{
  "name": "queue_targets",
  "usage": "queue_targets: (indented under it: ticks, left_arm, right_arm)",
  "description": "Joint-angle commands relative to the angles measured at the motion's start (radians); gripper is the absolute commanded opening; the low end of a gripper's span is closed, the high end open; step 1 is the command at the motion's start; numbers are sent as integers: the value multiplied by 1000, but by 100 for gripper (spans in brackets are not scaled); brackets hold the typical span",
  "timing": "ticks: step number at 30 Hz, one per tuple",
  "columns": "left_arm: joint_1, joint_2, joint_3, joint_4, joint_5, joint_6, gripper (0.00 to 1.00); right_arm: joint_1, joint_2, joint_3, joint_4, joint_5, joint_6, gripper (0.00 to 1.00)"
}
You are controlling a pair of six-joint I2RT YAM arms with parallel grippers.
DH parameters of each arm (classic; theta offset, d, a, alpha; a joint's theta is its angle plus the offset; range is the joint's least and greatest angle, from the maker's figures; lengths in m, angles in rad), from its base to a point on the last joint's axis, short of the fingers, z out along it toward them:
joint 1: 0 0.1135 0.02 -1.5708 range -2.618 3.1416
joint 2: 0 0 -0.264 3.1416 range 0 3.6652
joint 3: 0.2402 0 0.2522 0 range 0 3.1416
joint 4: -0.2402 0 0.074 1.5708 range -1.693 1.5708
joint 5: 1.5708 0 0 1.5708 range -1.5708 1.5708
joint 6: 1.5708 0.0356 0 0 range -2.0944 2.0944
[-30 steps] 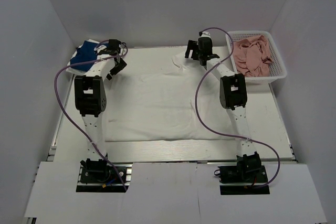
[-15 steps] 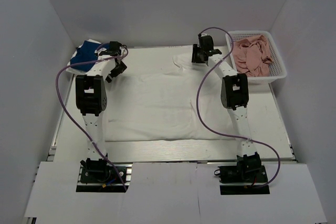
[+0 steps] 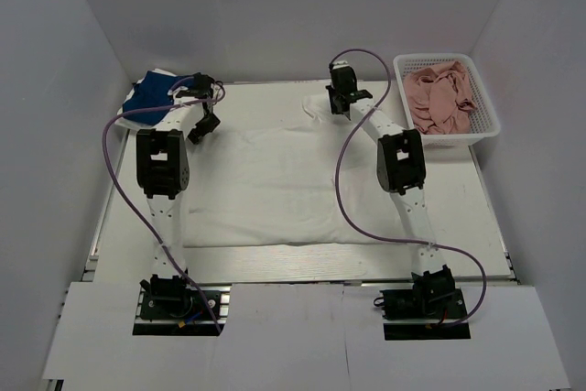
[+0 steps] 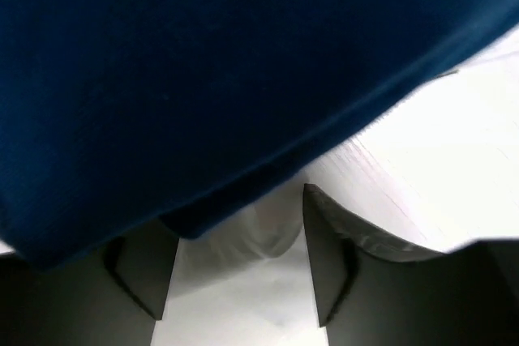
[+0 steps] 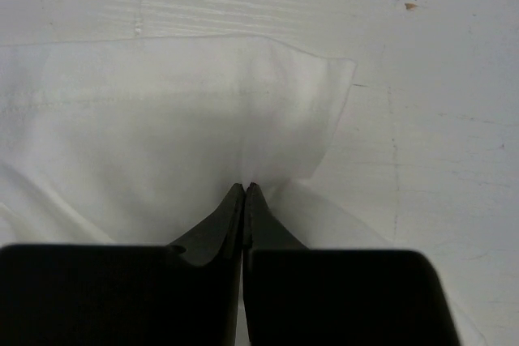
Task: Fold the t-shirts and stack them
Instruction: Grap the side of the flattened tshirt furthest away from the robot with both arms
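A large white t-shirt [image 3: 265,180] lies spread flat over the middle of the table. My right gripper [image 3: 341,105] is at its far right corner; in the right wrist view it [image 5: 244,188] is shut, pinching the white cloth [image 5: 162,119] at its edge. My left gripper [image 3: 203,124] is at the shirt's far left corner, beside a royal-blue t-shirt [image 3: 149,91]. In the left wrist view the blue t-shirt [image 4: 203,62] fills the upper part. My left gripper [image 4: 239,228] has its jaws apart around a fold of white cloth [image 4: 272,228].
A white basket [image 3: 487,116] holding pink cloth [image 3: 441,96] stands at the far right. White walls close in the table at the left, back and right. Purple cables loop from both arms.
My right gripper has shut on the white t-shirt's far edge and shifted a little left. My left gripper's jaws have narrowed around the cloth at the far left corner.
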Motion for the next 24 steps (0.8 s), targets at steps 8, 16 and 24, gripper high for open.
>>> queue_targets:
  ticks: [8,16,24]
  left_arm:
    - [-25,-120,-77,-13,14,-15,33]
    - [-45,-175,-100,-39,-59,-6,0]
    - [-86,-367,-255,-42,-183,4,0]
  right_arm:
    - [29,-192,-245,152,54,-36,0]
    - [40,-367,-484,426,107,-46,0]
    - [53,-673,-870,580,153,-83,0]
